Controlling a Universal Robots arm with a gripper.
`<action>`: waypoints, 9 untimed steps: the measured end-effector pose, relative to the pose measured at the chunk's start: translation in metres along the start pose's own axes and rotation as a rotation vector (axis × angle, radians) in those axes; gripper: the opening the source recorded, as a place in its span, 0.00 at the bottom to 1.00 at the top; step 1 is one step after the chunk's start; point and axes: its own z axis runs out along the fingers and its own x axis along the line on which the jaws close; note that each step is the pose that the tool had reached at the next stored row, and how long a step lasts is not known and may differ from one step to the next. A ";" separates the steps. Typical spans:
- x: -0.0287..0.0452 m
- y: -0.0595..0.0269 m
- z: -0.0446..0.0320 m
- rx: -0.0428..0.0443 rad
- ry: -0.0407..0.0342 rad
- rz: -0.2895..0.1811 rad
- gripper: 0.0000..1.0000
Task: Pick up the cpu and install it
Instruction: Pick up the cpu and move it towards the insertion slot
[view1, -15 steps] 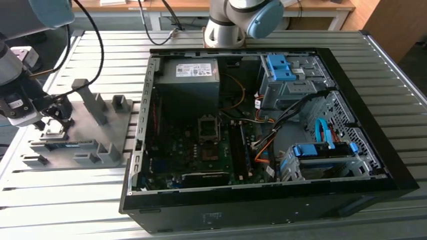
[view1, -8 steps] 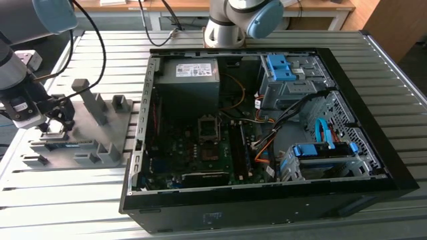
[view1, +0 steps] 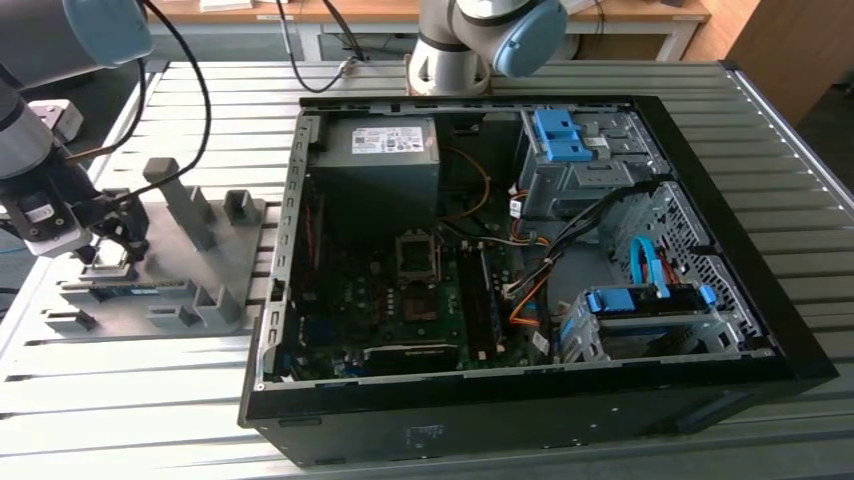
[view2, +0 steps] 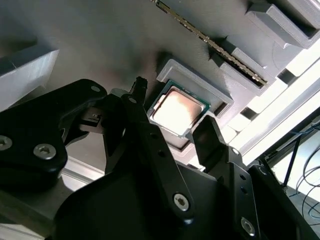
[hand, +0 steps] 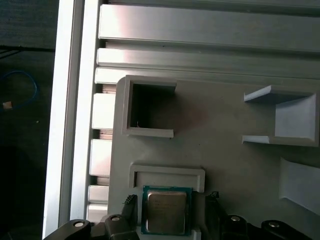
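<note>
Black-fingered gripper (view2: 171, 108) is hanging wide apart, straddling the small square silver-topped cpu (view2: 176, 111) lying flat in a grey plastic holder's pocket (view2: 197, 79), seemingly lining up an edge grasp.

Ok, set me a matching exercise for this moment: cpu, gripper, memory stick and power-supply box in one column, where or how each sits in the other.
1. cpu
2. gripper
3. memory stick
4. power-supply box

A. inside the open computer case
B. open, straddling the cpu
C. lying flat in a recess of the grey holder
D. held on edge in the grey holder's slots

Pairs: 1-C, 2-B, 3-D, 4-A
</note>
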 end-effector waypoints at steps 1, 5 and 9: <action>0.0006 0.0000 0.0000 0.0001 0.0001 0.000 0.64; 0.0006 0.0000 -0.0001 0.0001 0.0001 0.000 0.64; 0.0006 0.0000 -0.0001 0.0002 0.0002 0.000 0.64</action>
